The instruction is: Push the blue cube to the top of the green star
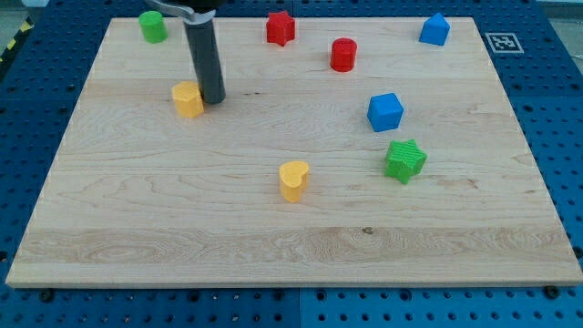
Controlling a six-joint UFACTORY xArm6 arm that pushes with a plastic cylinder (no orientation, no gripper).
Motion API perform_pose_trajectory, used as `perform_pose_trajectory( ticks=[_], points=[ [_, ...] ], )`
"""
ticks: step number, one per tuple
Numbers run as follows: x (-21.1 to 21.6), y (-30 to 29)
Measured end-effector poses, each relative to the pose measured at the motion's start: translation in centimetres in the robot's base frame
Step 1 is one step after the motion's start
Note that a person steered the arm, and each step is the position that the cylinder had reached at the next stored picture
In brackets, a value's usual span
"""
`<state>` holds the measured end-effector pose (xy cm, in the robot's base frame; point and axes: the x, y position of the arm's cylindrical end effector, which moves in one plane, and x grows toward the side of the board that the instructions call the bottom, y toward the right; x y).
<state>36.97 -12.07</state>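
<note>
The blue cube (385, 112) sits on the wooden board at the view's right of centre. The green star (404, 160) lies just below it and slightly to its right, a small gap between them. My tip (212, 99) rests on the board at the upper left, far to the left of both, right beside a yellow block (188, 98) on its right side.
A green cylinder (152, 26) is at the top left, a red star (281, 28) at the top centre, a red cylinder (343, 55) below it to the right, a blue block (434, 29) at the top right, a yellow heart (293, 180) at lower centre. The wooden board (137, 228) ends in blue pegboard.
</note>
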Motion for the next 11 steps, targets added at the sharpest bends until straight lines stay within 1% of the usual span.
perform_pose_trajectory(
  ticks=[1,3,4,5,6,8,9,10,11],
  points=[
    [0.1,-2.2],
    [0.3,-3.5],
    [1.2,1.5],
    [3.6,9.3],
    [5.0,11.8],
    [5.0,11.9],
    [5.0,15.8],
    [5.0,21.9],
    [5.0,25.3]
  ],
)
